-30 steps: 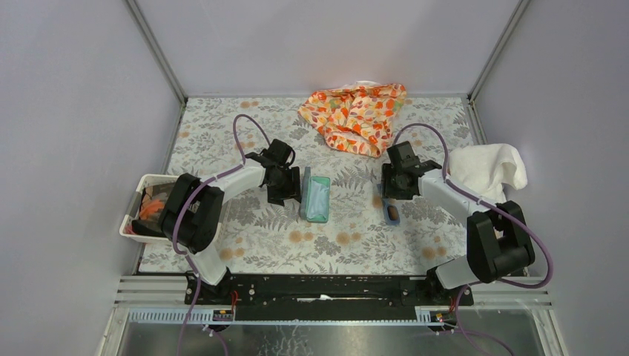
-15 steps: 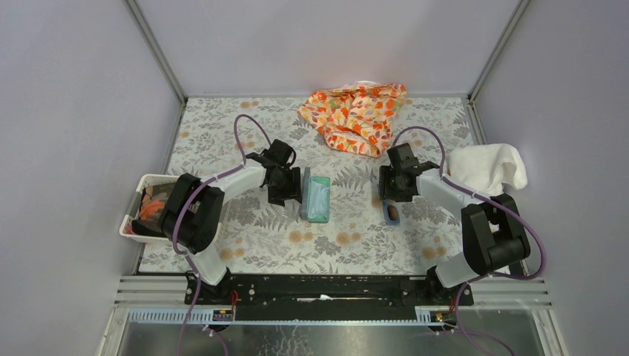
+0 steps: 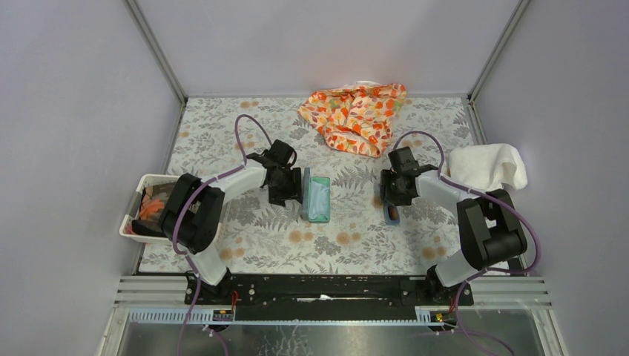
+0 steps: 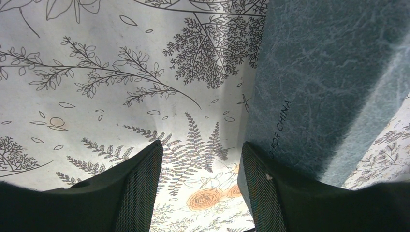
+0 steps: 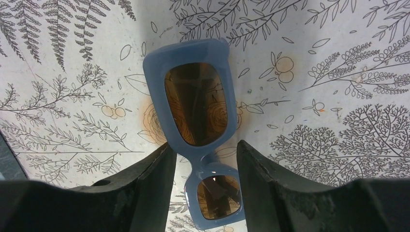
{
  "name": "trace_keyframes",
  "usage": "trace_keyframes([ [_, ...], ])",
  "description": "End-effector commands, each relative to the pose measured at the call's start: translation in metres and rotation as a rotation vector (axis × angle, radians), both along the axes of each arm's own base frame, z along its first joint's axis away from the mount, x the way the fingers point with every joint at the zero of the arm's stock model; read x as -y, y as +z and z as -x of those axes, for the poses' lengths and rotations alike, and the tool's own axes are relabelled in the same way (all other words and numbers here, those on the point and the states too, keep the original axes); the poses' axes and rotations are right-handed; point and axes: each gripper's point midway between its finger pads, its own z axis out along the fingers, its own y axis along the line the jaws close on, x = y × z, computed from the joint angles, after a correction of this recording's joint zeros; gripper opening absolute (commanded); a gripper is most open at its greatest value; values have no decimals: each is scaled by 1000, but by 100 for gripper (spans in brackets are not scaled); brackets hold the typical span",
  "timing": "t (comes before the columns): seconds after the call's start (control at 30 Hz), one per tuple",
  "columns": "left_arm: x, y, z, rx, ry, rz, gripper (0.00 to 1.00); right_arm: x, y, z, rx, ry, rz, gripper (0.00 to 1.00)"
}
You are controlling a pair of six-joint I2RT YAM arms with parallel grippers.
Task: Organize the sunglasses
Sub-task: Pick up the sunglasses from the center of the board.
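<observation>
The right end effector has lowered to straddle the sunglasses.

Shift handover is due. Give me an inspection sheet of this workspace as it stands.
Surface: leaf-print table cover, flat.
Job's things: sunglasses lying on the table cover, apart from the open case.
Clutter: orange patterned fabric, white towel, white bin.
End effectors: left end effector open beside the case; right end effector open astride the sunglasses' bridge.
Cables: purple cable looped on each arm.
Surroundings: grey walls, metal frame rails.
</observation>
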Motion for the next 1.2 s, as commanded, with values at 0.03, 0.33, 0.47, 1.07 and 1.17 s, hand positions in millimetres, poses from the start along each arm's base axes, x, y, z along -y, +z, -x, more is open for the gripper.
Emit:
trace_keyframes([
  [0.03,4,6,-4,23,-10,6,66,-5,-1,-6,11,12,-31,55],
  [0.33,5,4,-3,18,-13,2,66,-9,0,-12,14,11,-44,48],
  [0.47,5,3,-3,16,-12,1,66,-9,-1,-12,11,9,-43,44],
  [1.07,5,0,-3,8,-18,-4,66,-12,16,-10,36,8,-72,23],
  [1.17,5,0,-4,11,-19,-4,66,-14,16,-8,31,11,-79,22],
])
